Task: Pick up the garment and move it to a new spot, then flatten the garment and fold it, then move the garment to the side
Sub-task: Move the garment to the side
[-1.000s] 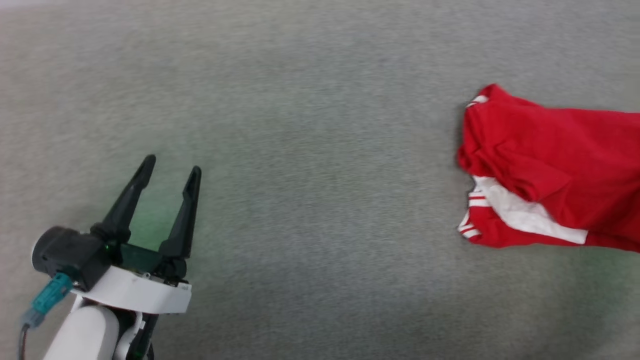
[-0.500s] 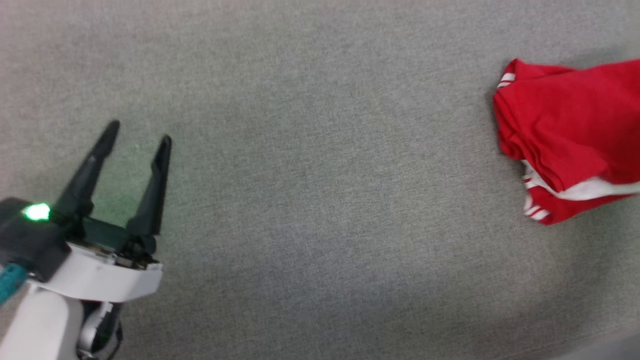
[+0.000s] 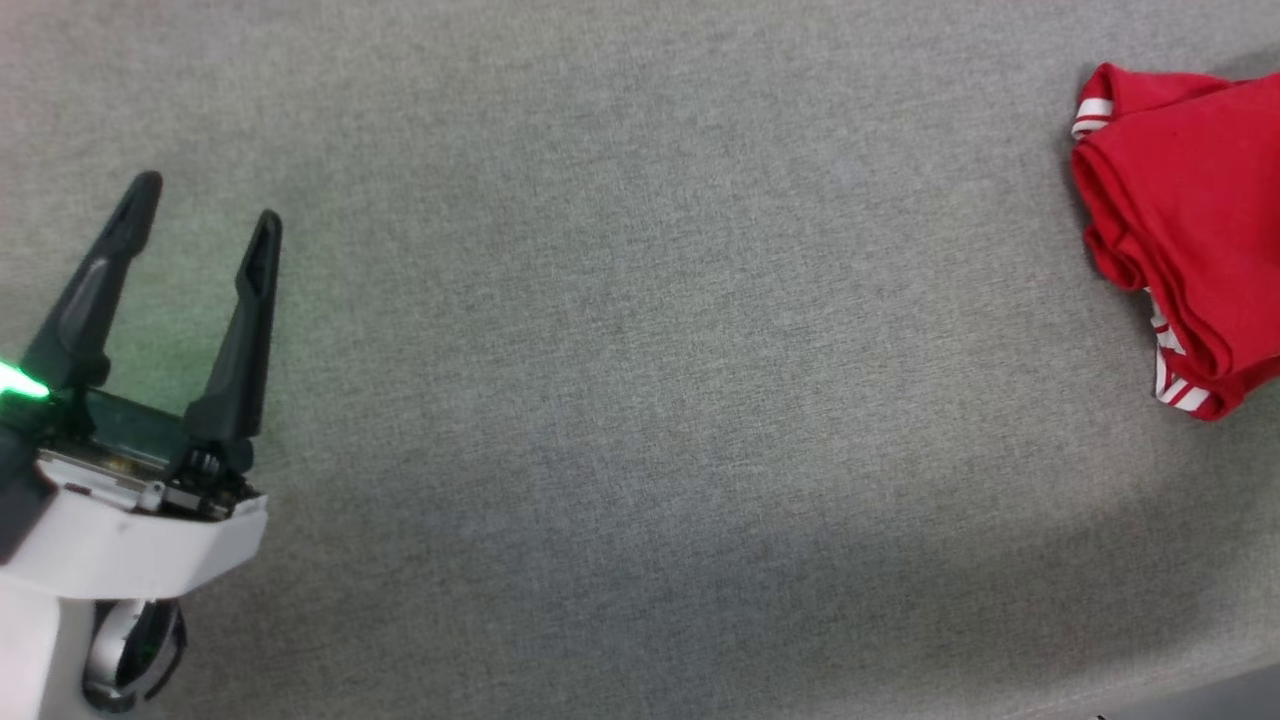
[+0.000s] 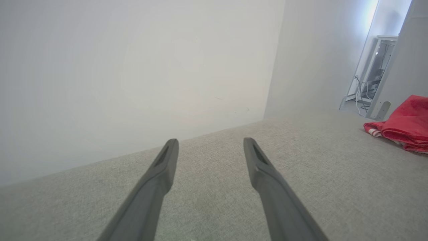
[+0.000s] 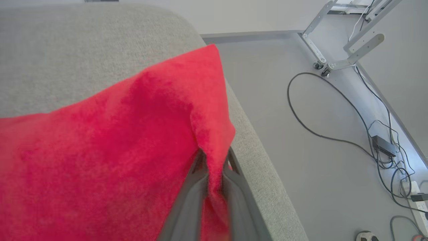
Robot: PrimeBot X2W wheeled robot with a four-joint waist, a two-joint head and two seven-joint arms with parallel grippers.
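The garment [image 3: 1190, 230] is a red shirt with striped trim, bunched at the right edge of the head view on the grey fabric surface [image 3: 640, 400]. It appears again far right in the left wrist view as the garment [image 4: 406, 125]. In the right wrist view my right gripper [image 5: 215, 160] is shut on a fold of the garment [image 5: 117, 144], which drapes over the surface near its rounded edge. At the head view's lower left my left gripper [image 3: 205, 205] stands open and empty, far from the shirt; the same left gripper [image 4: 210, 144] hovers over bare fabric.
A pale wall [image 4: 133, 67] rises behind the surface. Past the surface's rounded edge [image 5: 254, 144] lies a grey floor [image 5: 301, 167] with black cables [image 5: 334, 110], a power strip and a metal frame with casters [image 5: 334, 57].
The garment has travelled right and farther up the head view, with less of it showing. The left gripper sits further left and higher in the picture, still open; the camera seems to have shifted too.
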